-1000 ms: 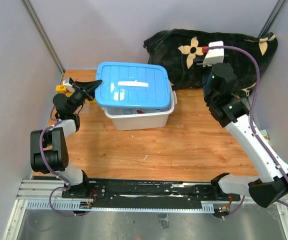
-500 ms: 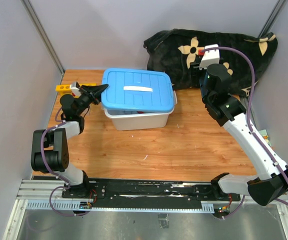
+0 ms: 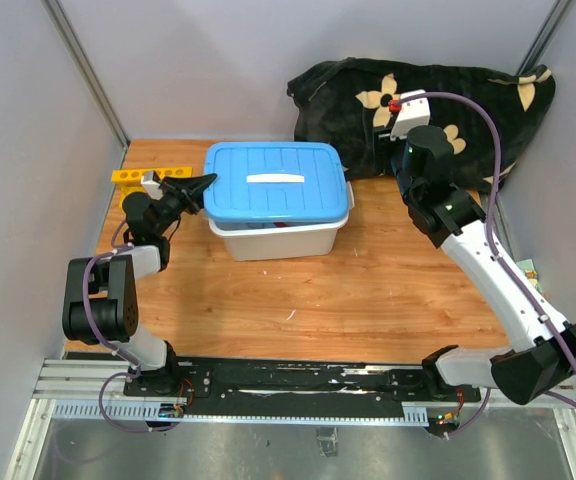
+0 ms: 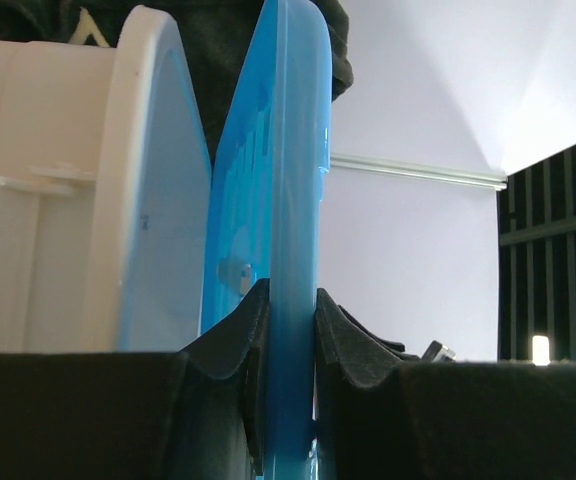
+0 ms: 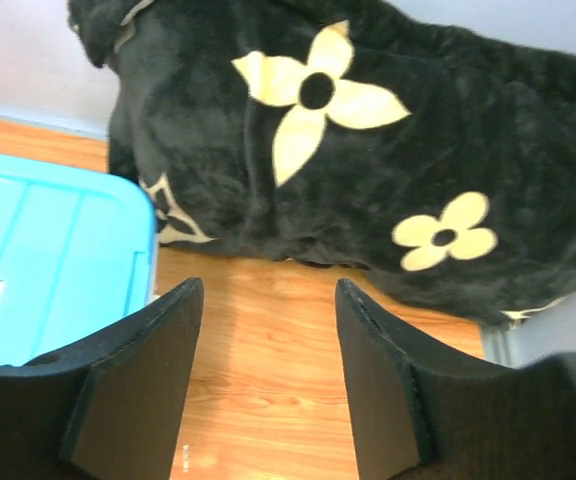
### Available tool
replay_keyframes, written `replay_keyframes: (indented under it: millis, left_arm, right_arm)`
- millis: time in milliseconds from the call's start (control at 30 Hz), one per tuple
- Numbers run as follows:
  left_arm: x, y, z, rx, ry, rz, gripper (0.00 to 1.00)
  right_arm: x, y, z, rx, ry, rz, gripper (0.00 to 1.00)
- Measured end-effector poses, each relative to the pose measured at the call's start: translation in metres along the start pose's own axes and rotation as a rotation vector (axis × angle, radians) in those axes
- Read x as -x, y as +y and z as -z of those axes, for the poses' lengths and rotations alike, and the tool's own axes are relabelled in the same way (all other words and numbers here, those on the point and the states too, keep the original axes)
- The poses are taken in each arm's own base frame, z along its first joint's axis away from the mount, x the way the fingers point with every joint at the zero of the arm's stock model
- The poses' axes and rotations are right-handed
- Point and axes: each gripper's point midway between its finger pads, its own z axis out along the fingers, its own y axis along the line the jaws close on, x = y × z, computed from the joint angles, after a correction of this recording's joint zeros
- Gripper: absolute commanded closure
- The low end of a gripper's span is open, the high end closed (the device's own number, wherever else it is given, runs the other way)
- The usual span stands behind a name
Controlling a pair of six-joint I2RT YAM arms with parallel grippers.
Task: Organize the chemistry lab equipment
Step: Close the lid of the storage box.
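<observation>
The yellow holed tube rack [image 3: 131,176] lies at the table's back left corner, behind my left arm. My left gripper [image 3: 200,183] [image 4: 290,300] is shut on the left edge of the blue lid [image 3: 278,180] [image 4: 280,150], which rests nearly level on the white bin [image 3: 278,240] [image 4: 58,200]. My right gripper [image 5: 268,300] is open and holds nothing. It hangs above bare wood between the bin's right end and the blanket. The lid hides most of what is in the bin.
A black flower-patterned blanket [image 3: 438,100] [image 5: 368,150] is heaped along the back right wall. Grey walls close in the left, back and right sides. Bare wooden tabletop [image 3: 368,290] lies in front of the bin.
The lid, tilted and shifted left a second ago, has swung right and settled over the bin with my left gripper still on it. My right arm has drifted slightly left.
</observation>
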Motion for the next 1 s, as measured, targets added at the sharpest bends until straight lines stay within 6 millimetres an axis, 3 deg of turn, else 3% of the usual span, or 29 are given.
replay_keyframes:
  millis: [67, 133, 367, 433, 600, 833, 1000]
  left_arm:
    - [0.0, 0.003, 0.001, 0.008, -0.002, 0.005, 1.0]
    - [0.0, 0.004, 0.001, 0.01, -0.002, 0.006, 1.0]
    - [-0.001, 0.006, 0.001, 0.015, -0.002, 0.007, 1.0]
    - [-0.001, 0.006, 0.001, 0.017, -0.001, 0.008, 1.0]
    - [-0.001, 0.008, 0.001, 0.02, 0.0, 0.004, 1.0]
    - [-0.001, 0.013, 0.002, 0.037, 0.0, 0.001, 1.0]
    - [-0.003, 0.016, 0.002, 0.047, 0.005, 0.0, 0.93]
  right_arm:
    - [-0.003, 0.008, -0.002, 0.036, 0.008, -0.015, 0.73]
    - [-0.006, 0.017, -0.004, 0.075, 0.018, -0.034, 0.85]
    - [-0.031, 0.068, -0.016, 0.29, 0.109, -0.118, 0.9]
    - [-0.043, 0.086, -0.02, 0.359, 0.155, -0.142, 0.98]
    - [-0.072, 0.122, -0.02, 0.5, 0.271, -0.206, 0.99]
    - [-0.076, 0.139, -0.012, 0.589, 0.312, -0.252, 0.99]
    - [-0.085, 0.147, -0.01, 0.625, 0.349, -0.263, 0.99]
